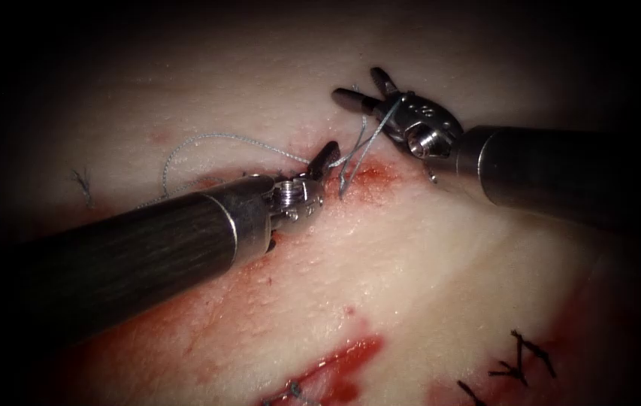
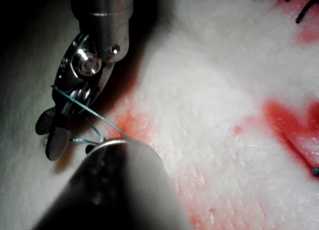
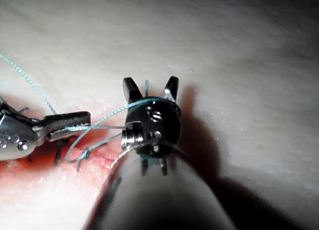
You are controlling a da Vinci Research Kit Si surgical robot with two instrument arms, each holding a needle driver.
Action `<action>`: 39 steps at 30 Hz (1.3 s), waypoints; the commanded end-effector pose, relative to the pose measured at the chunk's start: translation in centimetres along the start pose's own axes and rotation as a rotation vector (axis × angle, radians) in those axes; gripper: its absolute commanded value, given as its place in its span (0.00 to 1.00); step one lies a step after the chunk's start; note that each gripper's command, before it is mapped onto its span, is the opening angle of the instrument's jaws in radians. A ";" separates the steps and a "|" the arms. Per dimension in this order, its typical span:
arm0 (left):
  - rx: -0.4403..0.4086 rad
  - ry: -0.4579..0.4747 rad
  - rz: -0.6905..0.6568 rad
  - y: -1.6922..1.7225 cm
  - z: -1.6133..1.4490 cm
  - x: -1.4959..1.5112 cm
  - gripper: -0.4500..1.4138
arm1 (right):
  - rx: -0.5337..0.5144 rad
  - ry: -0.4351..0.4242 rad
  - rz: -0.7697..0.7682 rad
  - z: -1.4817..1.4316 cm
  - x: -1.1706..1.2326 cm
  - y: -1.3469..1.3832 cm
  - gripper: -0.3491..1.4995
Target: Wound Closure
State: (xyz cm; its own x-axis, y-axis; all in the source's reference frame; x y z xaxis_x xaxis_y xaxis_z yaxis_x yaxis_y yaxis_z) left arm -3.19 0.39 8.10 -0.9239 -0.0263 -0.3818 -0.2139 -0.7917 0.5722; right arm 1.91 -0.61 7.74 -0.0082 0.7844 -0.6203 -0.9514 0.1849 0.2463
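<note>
While the left tool has its jaws clamped on the thread just left of the red-stained stitch site, a hard tug could tear the thread through the tissue there. Farther back, the right tool stands with jaws apart, holding nothing, yet thread drapes over its wrist and could snag. I cannot make out a needle. From the right wrist camera, a small knot sits at the tissue below the strands, which the endoscope shows too; the endoscope alone gives the long loose loop trailing left.
</note>
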 end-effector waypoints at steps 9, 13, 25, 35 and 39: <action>-0.003 0.000 0.000 -0.02 0.09 0.04 0.00 | 0.013 -0.065 -0.005 0.24 -0.11 -0.06 0.07; -0.006 0.000 0.001 -0.02 0.09 0.02 0.00 | 0.018 -0.075 -0.013 0.16 -0.07 -0.09 0.00; -0.021 -0.040 0.005 -0.15 0.13 -0.21 0.00 | 0.284 0.099 -0.314 -0.32 0.14 -0.26 0.00; -0.078 -0.086 -0.035 -0.52 0.33 -0.67 0.00 | 0.474 0.227 -0.281 -0.68 -0.09 -0.23 0.00; -0.087 -0.090 -0.040 -0.67 0.44 -0.70 0.00 | 0.510 0.238 -0.288 -0.79 -0.20 -0.26 0.00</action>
State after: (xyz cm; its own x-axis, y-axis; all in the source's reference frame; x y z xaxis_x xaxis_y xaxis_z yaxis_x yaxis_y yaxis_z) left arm -2.47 1.19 8.26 -0.9407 0.0616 -0.3335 -0.2267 -0.8456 0.4833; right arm 1.83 -1.30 7.16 0.1025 0.5176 -0.8495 -0.6598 0.6745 0.3313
